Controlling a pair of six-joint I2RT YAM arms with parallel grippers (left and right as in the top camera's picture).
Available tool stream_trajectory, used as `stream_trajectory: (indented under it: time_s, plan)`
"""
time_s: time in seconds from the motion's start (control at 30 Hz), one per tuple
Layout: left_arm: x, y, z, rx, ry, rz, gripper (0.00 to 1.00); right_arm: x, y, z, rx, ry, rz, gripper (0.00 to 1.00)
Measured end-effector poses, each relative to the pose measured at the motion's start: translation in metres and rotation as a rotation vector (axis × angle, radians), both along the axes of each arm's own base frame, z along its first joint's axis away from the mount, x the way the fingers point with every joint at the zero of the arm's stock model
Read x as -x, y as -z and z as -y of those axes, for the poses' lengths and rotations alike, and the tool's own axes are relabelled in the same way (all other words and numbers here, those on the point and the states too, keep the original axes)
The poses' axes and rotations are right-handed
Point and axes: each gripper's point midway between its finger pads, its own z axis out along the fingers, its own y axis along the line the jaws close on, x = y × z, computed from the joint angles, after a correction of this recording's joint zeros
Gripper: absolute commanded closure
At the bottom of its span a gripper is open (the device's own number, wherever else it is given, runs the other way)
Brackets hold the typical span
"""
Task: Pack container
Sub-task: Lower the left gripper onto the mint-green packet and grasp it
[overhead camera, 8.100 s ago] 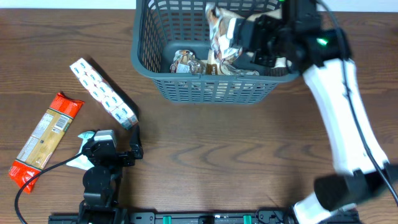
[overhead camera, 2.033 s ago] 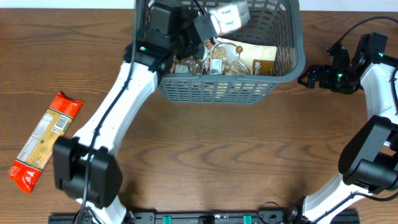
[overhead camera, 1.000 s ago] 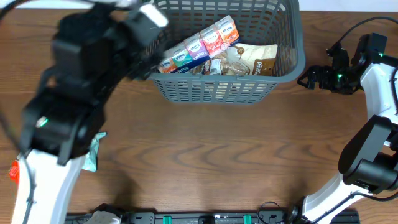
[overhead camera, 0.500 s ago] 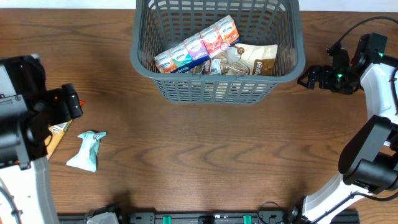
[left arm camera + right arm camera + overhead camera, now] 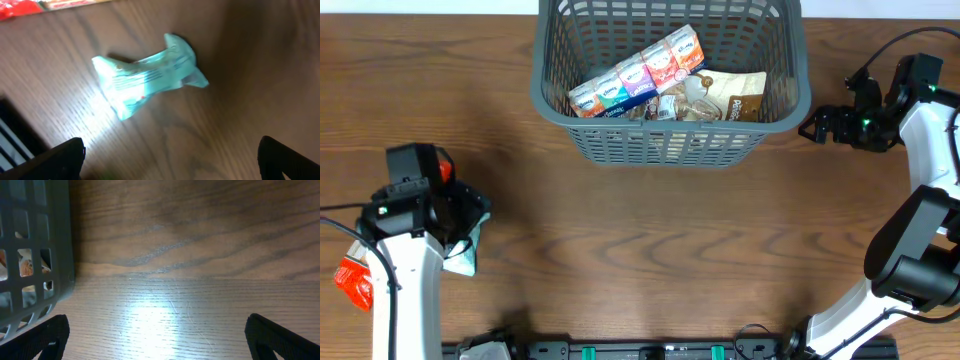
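The container (image 5: pixel 665 140), a dark grey-blue lattice basket, stands at the back middle of the table. It holds a row of colourful small packs (image 5: pixel 635 75) and a brown snack bag (image 5: pixel 730 95). My left gripper (image 5: pixel 470 212) hangs open low over a crumpled teal packet (image 5: pixel 466 260). In the left wrist view the teal packet (image 5: pixel 145 80) lies just ahead of the left gripper (image 5: pixel 172 165), with nothing between the fingers. My right gripper (image 5: pixel 812 128) is open and empty just right of the basket. The basket's wall (image 5: pixel 60 240) shows left of the right gripper (image 5: pixel 160 340).
A red and tan snack pack (image 5: pixel 350 280) lies at the left edge, mostly under my left arm; its red end (image 5: pixel 20 6) shows in the left wrist view. Bare wooden table spans the middle and front.
My left arm left the colourful packs in the basket, swung to the table's left side and came down over the teal packet. The right arm moved from over the basket to its right, came down and opened its gripper.
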Motion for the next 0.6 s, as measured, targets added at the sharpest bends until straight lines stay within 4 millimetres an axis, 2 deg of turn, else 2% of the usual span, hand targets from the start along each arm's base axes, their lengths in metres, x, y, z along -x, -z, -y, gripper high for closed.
stream_trajectory:
  time_s: [0.13,0.43,0.6]
  plan:
    - [-0.009,-0.008,-0.006,-0.059,0.084,0.037,0.01,0.002,0.001,-0.001,-0.003,0.000,-0.009,0.01]
    - [-0.025,-0.015,-0.013,-0.230,0.556,-0.020,0.02,0.005,0.001,-0.002,-0.007,0.000,-0.020,0.01]
    - [-0.022,-0.007,-0.013,-0.264,0.765,-0.111,0.02,0.004,0.001,-0.002,-0.007,0.000,-0.019,0.01]
